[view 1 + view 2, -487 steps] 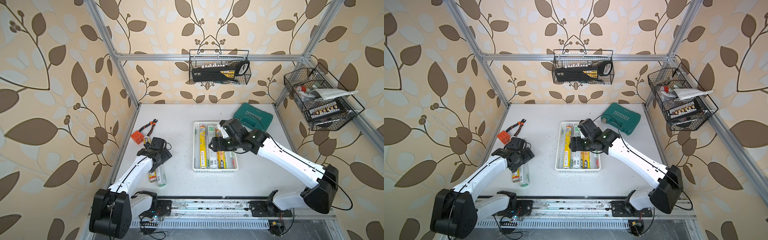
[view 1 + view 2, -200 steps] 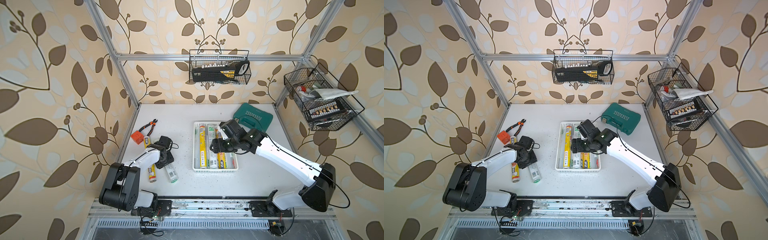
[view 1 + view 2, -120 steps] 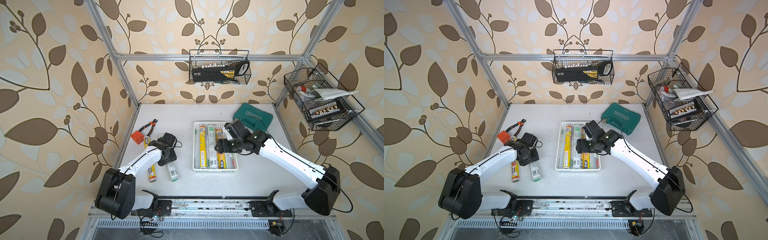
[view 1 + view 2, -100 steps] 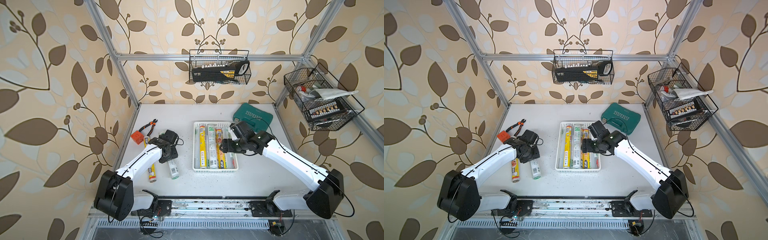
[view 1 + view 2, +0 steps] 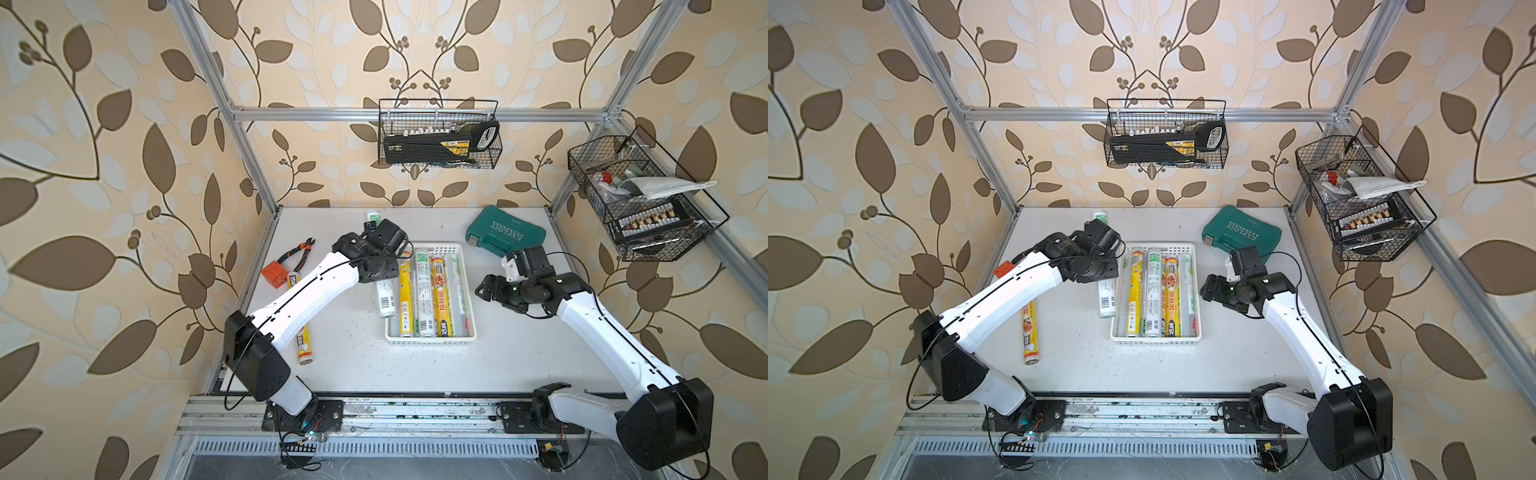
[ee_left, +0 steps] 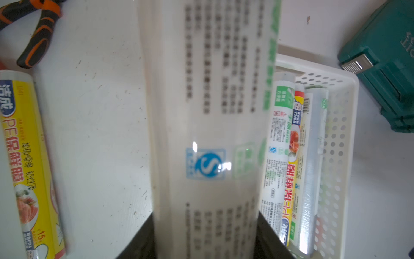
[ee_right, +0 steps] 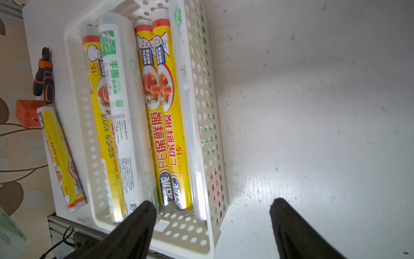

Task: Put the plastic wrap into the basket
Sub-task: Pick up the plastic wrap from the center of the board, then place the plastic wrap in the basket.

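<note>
Left gripper (image 5: 380, 266) clamps roll (image 5: 385, 296) over basket (image 5: 430, 341) left rim. Advice: shift right, align lengthwise, lower, release. Right gripper (image 5: 486, 289) agape, empty.

Packed rolls (image 5: 423, 286): in the basket (image 5: 430, 337), side by side along its length.
Held roll (image 5: 385, 296): just left of the basket, parallel to it.
Loose roll (image 5: 304, 338), pliers (image 5: 297, 258), block (image 5: 274, 275): well left of the basket.
Tool case (image 5: 505, 230): behind the basket, rightward.

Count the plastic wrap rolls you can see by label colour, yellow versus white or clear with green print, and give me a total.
Yellow-label rolls: 4
White or clear rolls with green print: 3
Total: 7
</note>
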{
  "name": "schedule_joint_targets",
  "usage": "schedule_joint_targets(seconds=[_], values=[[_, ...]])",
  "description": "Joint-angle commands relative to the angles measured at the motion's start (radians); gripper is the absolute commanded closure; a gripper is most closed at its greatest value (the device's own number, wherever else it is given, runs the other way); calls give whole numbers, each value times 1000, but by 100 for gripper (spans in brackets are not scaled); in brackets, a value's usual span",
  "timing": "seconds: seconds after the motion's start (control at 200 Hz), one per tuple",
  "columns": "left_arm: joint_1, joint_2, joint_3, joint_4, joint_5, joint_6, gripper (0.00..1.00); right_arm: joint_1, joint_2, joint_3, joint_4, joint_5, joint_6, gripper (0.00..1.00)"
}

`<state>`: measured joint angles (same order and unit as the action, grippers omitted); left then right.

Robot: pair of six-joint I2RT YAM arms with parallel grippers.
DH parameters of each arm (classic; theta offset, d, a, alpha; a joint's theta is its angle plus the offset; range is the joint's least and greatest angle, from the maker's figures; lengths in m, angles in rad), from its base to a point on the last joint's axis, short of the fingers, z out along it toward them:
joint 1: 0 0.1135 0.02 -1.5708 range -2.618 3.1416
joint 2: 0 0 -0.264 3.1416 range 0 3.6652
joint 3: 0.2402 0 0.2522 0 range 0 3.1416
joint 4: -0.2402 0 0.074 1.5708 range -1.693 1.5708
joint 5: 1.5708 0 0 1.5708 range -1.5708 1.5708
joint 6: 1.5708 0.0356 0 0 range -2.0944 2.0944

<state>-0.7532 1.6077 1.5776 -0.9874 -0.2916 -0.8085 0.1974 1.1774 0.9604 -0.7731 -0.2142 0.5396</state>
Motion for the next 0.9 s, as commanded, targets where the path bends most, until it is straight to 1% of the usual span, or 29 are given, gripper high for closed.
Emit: schedule_joint_targets(seconds=[0.0, 0.215, 0.29, 0.335, 0.4, 0.48, 0.635, 0.895], values=[[-61, 81, 143, -1, -45, -23, 63, -36, -30, -26, 9, -58, -36, 16], [-158, 305, 393, -11, -13, -19, 63, -78, -48, -52, 8, -81, -55, 16], [-181, 376, 463, -11, 9, -15, 63, -89, -51, -56, 6, -89, -59, 16], [-192, 414, 530, -15, 19, -16, 63, -94, -53, -57, 3, -91, -63, 16], [-203, 462, 570, -18, 26, -23, 63, -100, -58, -59, 0, -94, -66, 16], [-211, 505, 595, -18, 36, -54, 63, -106, -65, -63, 0, -96, -70, 16], [-219, 561, 596, 21, 57, -75, 62, -120, -65, -69, -3, -102, -76, 16], [-219, 615, 572, 59, 83, -94, 61, -135, -70, -71, -8, -112, -86, 16]])
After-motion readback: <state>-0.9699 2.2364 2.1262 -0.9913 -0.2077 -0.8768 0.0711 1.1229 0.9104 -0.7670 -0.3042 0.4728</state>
